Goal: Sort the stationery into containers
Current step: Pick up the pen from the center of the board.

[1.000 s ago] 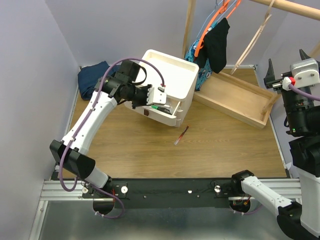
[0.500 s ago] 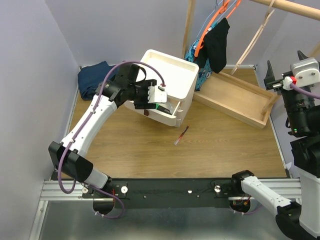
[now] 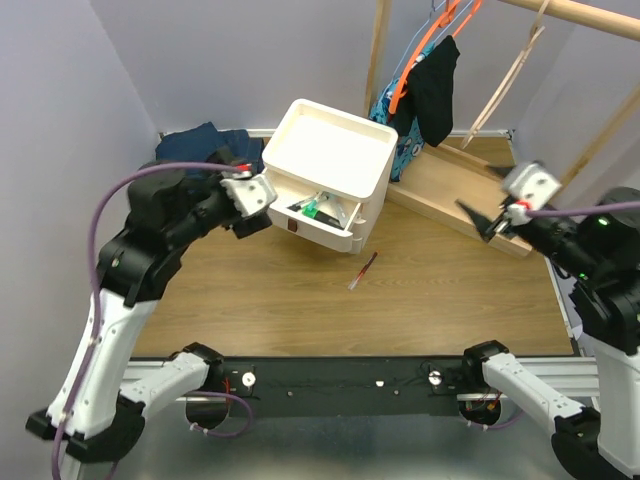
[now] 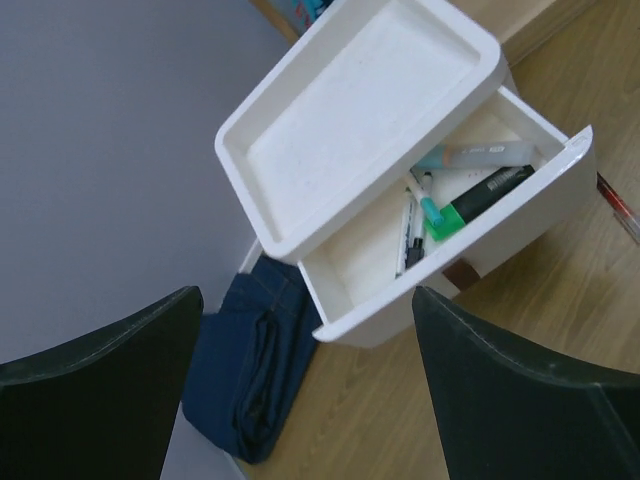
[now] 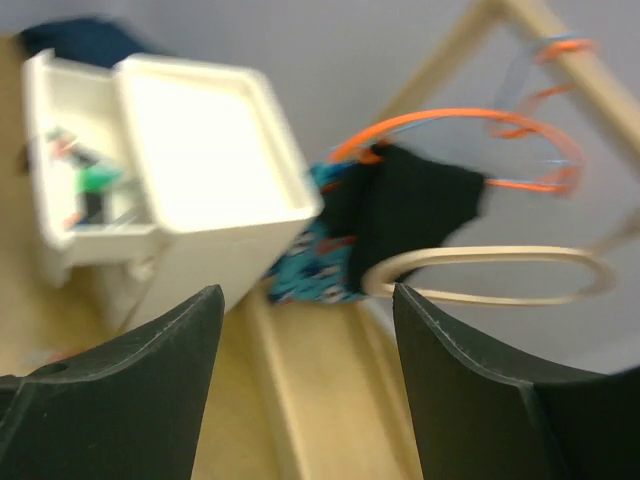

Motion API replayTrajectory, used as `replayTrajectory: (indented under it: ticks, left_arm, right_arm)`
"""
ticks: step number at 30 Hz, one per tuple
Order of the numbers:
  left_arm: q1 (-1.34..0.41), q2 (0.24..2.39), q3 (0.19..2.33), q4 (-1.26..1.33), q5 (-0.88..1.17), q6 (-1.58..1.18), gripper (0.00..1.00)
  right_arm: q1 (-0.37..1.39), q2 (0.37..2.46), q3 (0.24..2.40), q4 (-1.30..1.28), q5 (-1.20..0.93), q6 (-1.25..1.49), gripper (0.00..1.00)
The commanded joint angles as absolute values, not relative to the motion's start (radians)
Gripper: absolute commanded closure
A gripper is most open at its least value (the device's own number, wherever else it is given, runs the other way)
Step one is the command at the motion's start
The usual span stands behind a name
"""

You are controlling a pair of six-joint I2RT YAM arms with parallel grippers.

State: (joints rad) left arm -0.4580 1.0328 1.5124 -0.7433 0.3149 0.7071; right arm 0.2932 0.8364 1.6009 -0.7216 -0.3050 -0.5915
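White arm links (image 3: 110,330) join black joints, purple cables (image 3: 105,215) loop along them, and small red marks sit near dark jaws.

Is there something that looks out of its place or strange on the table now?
Yes. One red pen lies alone on the wooden table, in front of the white drawer unit, not sorted yet. The top drawer stands pulled open with markers inside. Nothing looks spilled or damaged.

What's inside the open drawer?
The open drawer holds a black-green marker and slim white markers. The tray-like top hides the drawer's back part.
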Motion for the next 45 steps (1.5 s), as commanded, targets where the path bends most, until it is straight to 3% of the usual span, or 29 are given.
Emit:
replayTrajectory:
  ticks: [1,3,8,15,24,29,34,45]
  left_arm:
    - [-0.361,0.872,1.344,-0.802,0.169,0.477,0.05]
    - [-0.359,0.819,1.25,-0.816,0.134,0.482,0.04]
    - [-0.336,0.677,1.094,-0.735,0.1,0.411,0.01]
    - [-0.244,0.589,0.968,-0.646,0.163,0.204,0.01]
    - [-0.065,0.683,0.971,-0.609,0.133,0.17,0.01]
    - [0.049,0.719,1.035,-0.633,0.172,0.149,0.01]
    - [0.109,0.762,1.077,-0.647,0.207,0.13,0.01]
    - [0.213,0.827,1.129,-0.629,0.275,0.1,0.01]
  right_arm:
    - [0.288,0.905,1.482,-1.153,-0.769,-0.835,0.25]
    - [0.288,0.942,1.447,-1.33,-0.807,-1.089,0.25]
    - [0.29,1.089,1.358,-1.371,-0.769,-1.305,0.29]
    - [0.336,1.284,1.286,-1.239,-0.638,-1.538,0.33]
    - [0.351,1.482,1.173,-1.1,-0.652,-1.837,0.41]
    - [0.356,1.603,1.192,-1.034,-0.687,-1.858,0.45]
    - [0.373,1.606,1.075,-0.724,-0.686,-1.813,0.46]
    - [0.399,1.756,1.114,-0.636,-0.678,-1.776,0.5]
